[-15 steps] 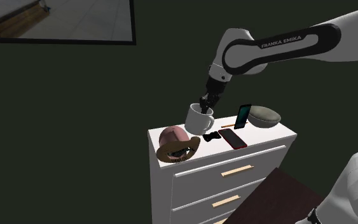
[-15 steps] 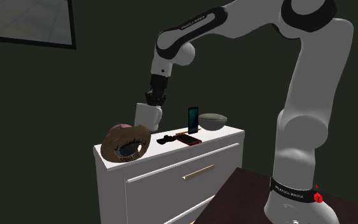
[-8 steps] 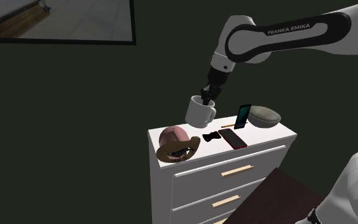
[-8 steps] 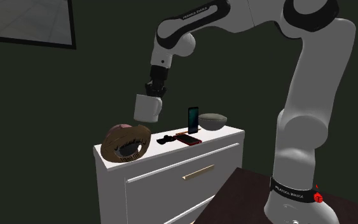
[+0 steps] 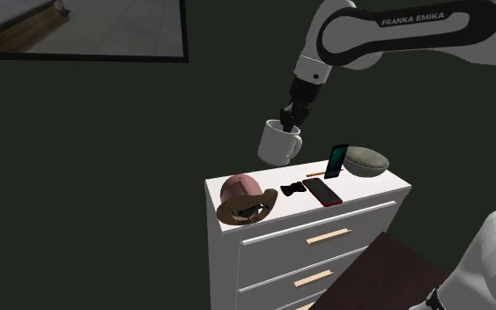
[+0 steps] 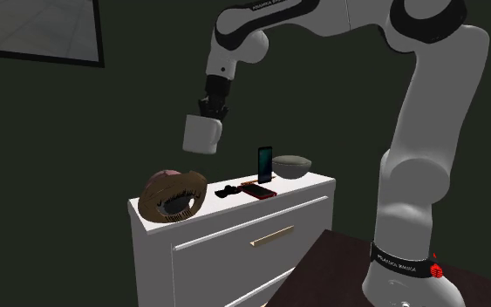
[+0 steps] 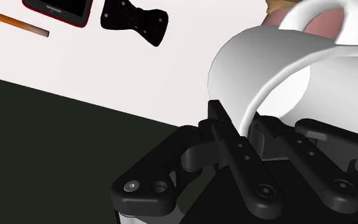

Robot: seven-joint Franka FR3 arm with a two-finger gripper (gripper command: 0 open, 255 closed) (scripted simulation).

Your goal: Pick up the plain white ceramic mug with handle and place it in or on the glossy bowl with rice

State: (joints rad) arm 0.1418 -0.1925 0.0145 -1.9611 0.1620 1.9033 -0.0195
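Observation:
A plain white mug [image 5: 279,143] with a handle hangs in the air above the back of the white dresser top [image 5: 360,187]. My black gripper [image 5: 288,119] comes down from above and is shut on the mug's rim. From the second exterior view the mug [image 6: 202,134] hangs under the gripper [image 6: 212,112], well above the dresser. In the wrist view the fingers of the gripper [image 7: 247,124] clasp the wall of the mug [image 7: 279,70]. The grey-green bowl [image 5: 366,161] [image 6: 292,166] rests at the dresser's far corner, towards the shoulder view's right of the mug.
On the dresser lie a brown and pink hat [image 5: 244,199] [image 6: 173,194], a small black bow-shaped piece [image 5: 292,188] [image 7: 135,20], a flat red phone [image 5: 322,191] and an upright dark phone [image 5: 336,161] beside the bowl. An orange pencil [image 7: 15,21] lies nearby. A dark low table [image 5: 387,273] stands below.
The gripper has lifted the mug steadily higher off the dresser top. The bowl, phones and hat have not moved.

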